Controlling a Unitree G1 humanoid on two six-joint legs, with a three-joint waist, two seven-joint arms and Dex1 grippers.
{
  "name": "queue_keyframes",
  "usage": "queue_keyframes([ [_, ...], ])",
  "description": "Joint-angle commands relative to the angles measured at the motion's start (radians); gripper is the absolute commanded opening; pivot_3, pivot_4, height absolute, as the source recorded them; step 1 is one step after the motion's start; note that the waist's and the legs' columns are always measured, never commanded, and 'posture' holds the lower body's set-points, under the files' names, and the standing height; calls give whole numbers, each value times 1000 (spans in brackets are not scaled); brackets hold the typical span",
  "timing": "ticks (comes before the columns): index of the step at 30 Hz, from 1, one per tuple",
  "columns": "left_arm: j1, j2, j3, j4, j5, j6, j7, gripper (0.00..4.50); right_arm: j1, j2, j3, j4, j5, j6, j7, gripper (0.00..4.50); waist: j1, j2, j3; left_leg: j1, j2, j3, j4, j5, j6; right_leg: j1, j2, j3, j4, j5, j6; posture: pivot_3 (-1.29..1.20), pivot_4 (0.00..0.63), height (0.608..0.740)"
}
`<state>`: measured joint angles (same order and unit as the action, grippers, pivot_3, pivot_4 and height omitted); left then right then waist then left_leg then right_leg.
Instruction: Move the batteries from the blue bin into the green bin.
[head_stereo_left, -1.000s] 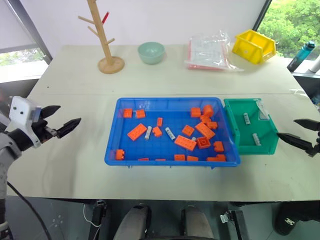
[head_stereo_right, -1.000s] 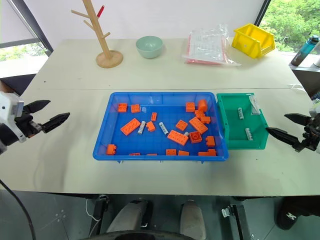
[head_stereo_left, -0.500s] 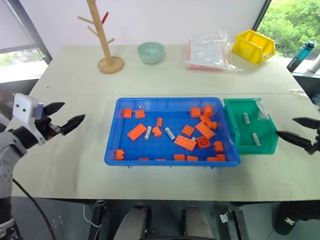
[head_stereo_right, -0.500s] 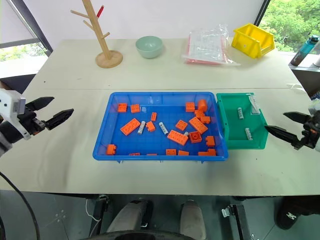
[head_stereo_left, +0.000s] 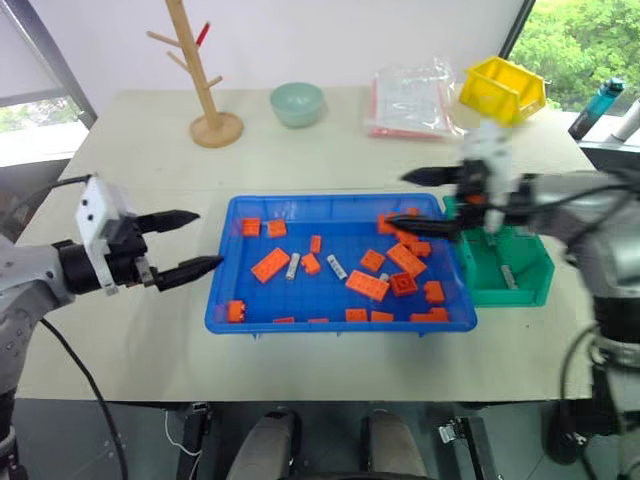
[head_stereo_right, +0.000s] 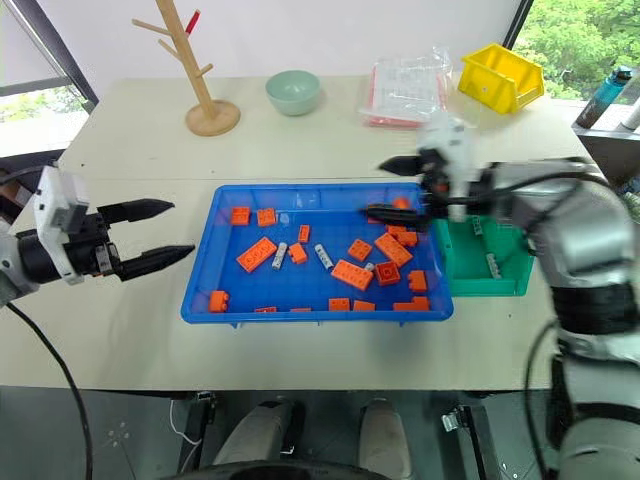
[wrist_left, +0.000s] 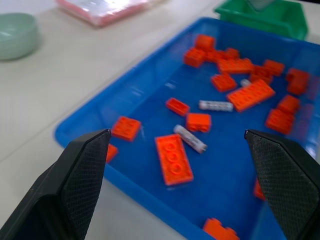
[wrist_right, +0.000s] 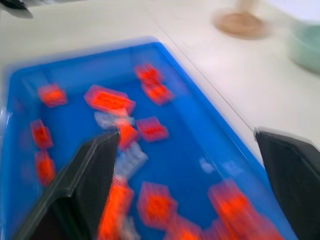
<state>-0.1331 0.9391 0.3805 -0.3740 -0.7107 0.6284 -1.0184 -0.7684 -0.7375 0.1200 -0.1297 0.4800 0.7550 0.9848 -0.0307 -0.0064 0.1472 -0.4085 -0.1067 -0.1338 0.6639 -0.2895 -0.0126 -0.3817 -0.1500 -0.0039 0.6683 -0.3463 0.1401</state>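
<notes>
Head views: blue bin (head_stereo_left: 225, 305) mid-table, holding orange bricks (head_stereo_left: 371, 285) and three batteries (head_stereo_left: 338, 267). Green bin (head_stereo_left: 530, 262) touching its right end, two more batteries (head_stereo_left: 509, 277) inside. Left gripper (head_stereo_left: 196, 240) beside the bin's left wall, fingers spread, empty. Right gripper (head_stereo_left: 415, 200) over the bin's far right corner, fingers apart, empty. Far side: wooden rack (head_stereo_left: 203, 72), bowl (head_stereo_left: 297, 104), plastic bag (head_stereo_left: 412, 90), yellow bin (head_stereo_left: 502, 90).

Left wrist view: fingers (wrist_left: 82, 177) wide, framing three batteries (wrist_left: 190, 138) among bricks.

Right wrist view: fingers (wrist_right: 87, 190) wide above the blurred bin floor (wrist_right: 195, 145).
</notes>
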Motion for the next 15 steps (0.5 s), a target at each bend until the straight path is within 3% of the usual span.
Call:
queue_keyframes([
  [1,-2,28,22,-29,-22,-1,-27,4500,-102,142,148,39,-78,17,-52,4423,-3,0,0,0,0,0,0,0,0,0,0,0,0,0,0,0,150,726],
  [8,33,51,31,-58,-33,2,-56,4500,-176,364,343,204,-213,-26,-75,4423,-15,0,0,-1,-2,-3,0,0,0,-1,0,-1,3,0,0,0,150,726],
  [15,38,33,32,-85,-44,11,-21,4500,-141,431,433,337,-323,-134,-43,4423,-18,0,0,-1,-3,-3,1,0,0,-6,0,0,14,0,0,0,150,726],
])
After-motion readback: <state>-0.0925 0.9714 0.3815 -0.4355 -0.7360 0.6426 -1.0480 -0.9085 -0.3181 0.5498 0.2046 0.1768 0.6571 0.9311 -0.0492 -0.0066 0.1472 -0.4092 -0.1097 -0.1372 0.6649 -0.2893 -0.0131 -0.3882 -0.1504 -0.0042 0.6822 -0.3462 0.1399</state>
